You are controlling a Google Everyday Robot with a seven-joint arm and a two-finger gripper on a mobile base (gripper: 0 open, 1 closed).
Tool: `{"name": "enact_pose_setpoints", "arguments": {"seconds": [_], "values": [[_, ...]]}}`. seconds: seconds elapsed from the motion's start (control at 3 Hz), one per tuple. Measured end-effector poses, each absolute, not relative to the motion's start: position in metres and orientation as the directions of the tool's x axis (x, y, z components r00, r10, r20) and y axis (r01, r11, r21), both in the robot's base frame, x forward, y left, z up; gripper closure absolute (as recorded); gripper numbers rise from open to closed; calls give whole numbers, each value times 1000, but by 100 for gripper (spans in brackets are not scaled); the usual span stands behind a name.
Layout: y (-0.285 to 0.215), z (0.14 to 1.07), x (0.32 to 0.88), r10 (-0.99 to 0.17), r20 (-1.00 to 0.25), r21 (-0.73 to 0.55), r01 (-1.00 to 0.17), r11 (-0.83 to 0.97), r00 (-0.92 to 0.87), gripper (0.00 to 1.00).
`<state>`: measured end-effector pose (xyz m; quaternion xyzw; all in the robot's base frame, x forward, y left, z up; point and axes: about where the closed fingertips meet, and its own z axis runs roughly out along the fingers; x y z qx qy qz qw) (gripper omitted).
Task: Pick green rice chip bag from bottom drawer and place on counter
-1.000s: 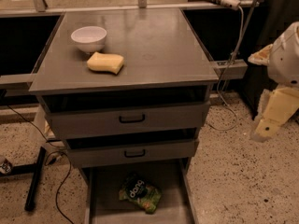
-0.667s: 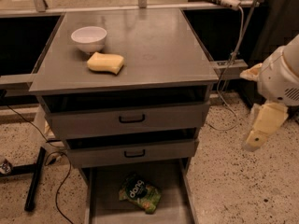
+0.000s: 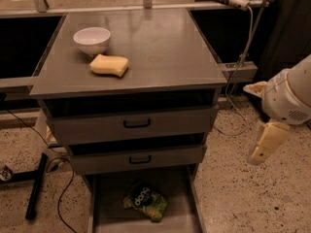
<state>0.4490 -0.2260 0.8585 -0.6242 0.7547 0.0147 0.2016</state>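
The green rice chip bag (image 3: 145,201) lies flat on the floor of the pulled-out bottom drawer (image 3: 177,212), near its middle, with the dark "dang" patch facing up. The counter (image 3: 160,42) is the grey top of the cabinet. My gripper (image 3: 265,142) hangs from the white arm at the right edge of the view. It is to the right of the cabinet, at about the height of the middle drawers. It is well above and to the right of the bag and touches nothing.
A white bowl (image 3: 92,39) and a yellow sponge (image 3: 110,65) sit on the counter's left half. Two drawers with black handles (image 3: 136,124) sit above the bottom drawer. A black stand leg (image 3: 36,186) and cables lie on the floor at the left. A cable hangs at the right (image 3: 243,47).
My arm and gripper have moved left and downward, closer to the cabinet's right side. The bag, bowl and sponge have not moved.
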Motion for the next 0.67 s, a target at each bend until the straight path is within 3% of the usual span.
{"name": "enact_pose_setpoints", "arguments": {"seconds": [0.67], "values": [[-224,845,446,-933,-331,-225,-948,226,-144,0]]}}
